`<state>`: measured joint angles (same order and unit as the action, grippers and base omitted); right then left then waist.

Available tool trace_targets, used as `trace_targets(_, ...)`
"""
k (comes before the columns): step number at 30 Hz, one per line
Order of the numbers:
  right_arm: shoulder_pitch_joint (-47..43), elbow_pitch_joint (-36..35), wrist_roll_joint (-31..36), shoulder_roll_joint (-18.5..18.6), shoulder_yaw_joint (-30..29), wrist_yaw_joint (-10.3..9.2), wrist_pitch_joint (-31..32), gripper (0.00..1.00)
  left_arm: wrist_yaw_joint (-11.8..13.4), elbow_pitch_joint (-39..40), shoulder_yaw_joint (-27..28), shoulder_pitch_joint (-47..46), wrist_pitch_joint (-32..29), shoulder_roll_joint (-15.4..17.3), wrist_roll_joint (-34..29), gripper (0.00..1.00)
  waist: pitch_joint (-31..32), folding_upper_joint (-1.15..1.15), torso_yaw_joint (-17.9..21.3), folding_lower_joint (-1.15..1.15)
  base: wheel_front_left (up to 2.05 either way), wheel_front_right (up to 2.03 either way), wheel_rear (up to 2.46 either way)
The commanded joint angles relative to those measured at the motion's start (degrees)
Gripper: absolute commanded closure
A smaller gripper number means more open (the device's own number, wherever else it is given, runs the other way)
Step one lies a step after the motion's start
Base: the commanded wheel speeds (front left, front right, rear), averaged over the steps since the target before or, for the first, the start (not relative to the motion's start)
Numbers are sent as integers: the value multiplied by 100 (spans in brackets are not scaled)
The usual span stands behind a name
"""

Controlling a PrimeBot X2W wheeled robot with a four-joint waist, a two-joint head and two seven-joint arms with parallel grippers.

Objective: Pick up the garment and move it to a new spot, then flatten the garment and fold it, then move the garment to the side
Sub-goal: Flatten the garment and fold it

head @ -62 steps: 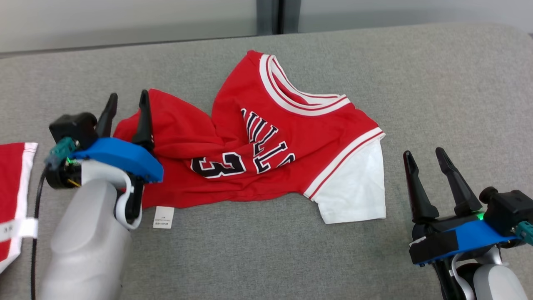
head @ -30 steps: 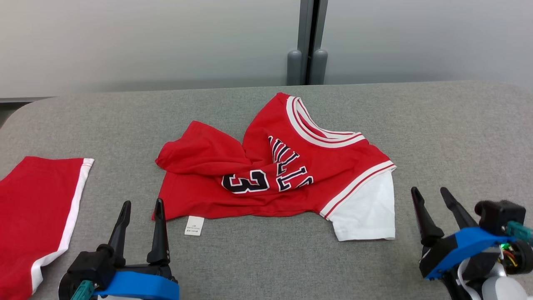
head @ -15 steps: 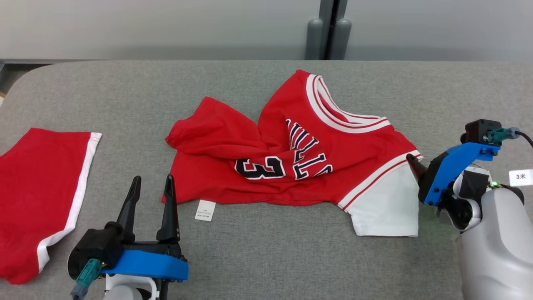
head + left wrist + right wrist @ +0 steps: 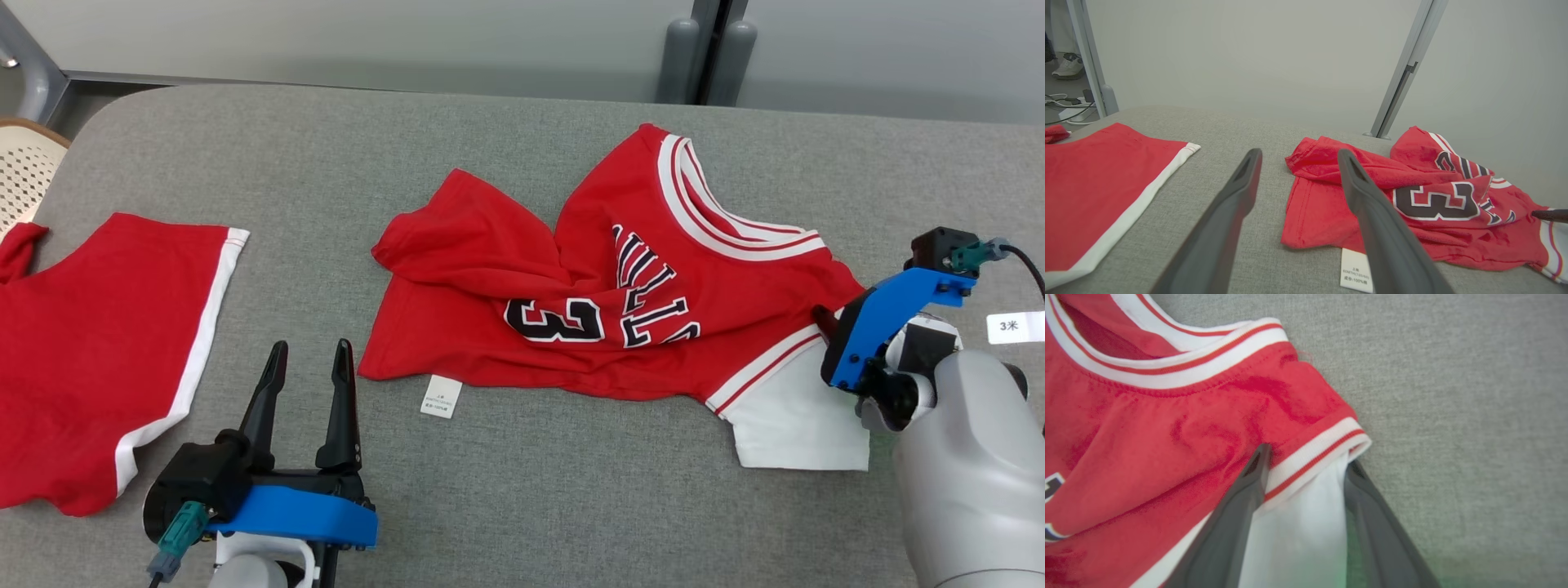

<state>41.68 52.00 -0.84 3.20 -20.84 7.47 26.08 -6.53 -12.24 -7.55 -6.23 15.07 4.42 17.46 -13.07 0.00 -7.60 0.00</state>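
Note:
The garment is a red jersey with white trim, a black number and a white sleeve, lying crumpled on the grey padded surface. My right gripper is at its right shoulder. In the right wrist view the right gripper is open, its fingers apart on either side of the striped armhole band and white sleeve of the garment. My left gripper is open near the front edge, short of the garment's lower left corner. In the left wrist view the left gripper is open with nothing between its fingers, pointing at the garment.
A second red piece with a white stripe lies flat at the far left. A white care label sticks out from the garment's hem. A cream chair stands past the left corner, and a grey post behind the surface.
The head camera has shifted. My right gripper has moved from the front right onto the garment's shoulder and its jaws have begun to narrow. My left gripper has drawn back from the garment's left edge.

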Motion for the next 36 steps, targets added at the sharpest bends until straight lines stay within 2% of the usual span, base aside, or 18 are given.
trace_targets(1, -12, 131, -46, -60, 72, 5, -38, 100, -14, -13, 18, -28, 15, -5, -28, 0, 33, 0, -15, 0, 0, 0, 0)
trace_targets(6, -156, -318, -349, -17, 691, 4, -789, 100, -27, -5, 66, 67, 14, -15, -33, 0, 198, 0, 27, 0, 0, 0, 0)
trace_targets(11, -851, -1560, -802, -20, 1433, 4, -1100, 100, -17, 36, 163, 212, 14, 6, -37, 0, 393, 0, 183, 0, 0, 0, 0)
trace_targets(16, -2030, -3517, -1357, -25, 1844, 4, -740, 100, 14, 98, 263, 336, 14, 36, -26, 0, 479, 0, 378, 0, 0, 0, 0)
trace_targets(20, -3004, -5115, -1559, -25, 1961, 4, -267, 100, 21, 147, 297, 350, 14, 46, -25, 0, 451, 0, 480, 0, 0, 0, 0)
trace_targets(24, -3762, -6156, -1889, -24, 1894, 4, 121, 100, 27, 188, 337, 285, 14, 47, -17, 0, 376, 0, 572, 0, 0, 0, 0)
trace_targets(26, -3926, -6246, -1867, -21, 1698, 4, 239, 100, 21, 196, 326, 241, 14, 42, -20, 0, 332, 0, 598, 0, 0, 0, 0)
trace_targets(29, -3708, -5811, -1805, -26, 1409, 4, 372, 100, 12, 199, 293, 182, 14, 31, -43, 0, 249, 0, 609, 0, 0, 0, 0)
trace_targets(32, -3173, -4980, -1545, -29, 1211, 4, 451, 100, -6, 187, 239, 78, 14, 18, -56, 0, 160, 0, 560, 0, 0, 0, 0)
trace_targets(36, -2363, -3838, -1052, -29, 949, 4, 256, 100, -32, 156, 160, -71, 14, 22, -76, 0, 39, 0, 395, 0, 0, 0, 0)
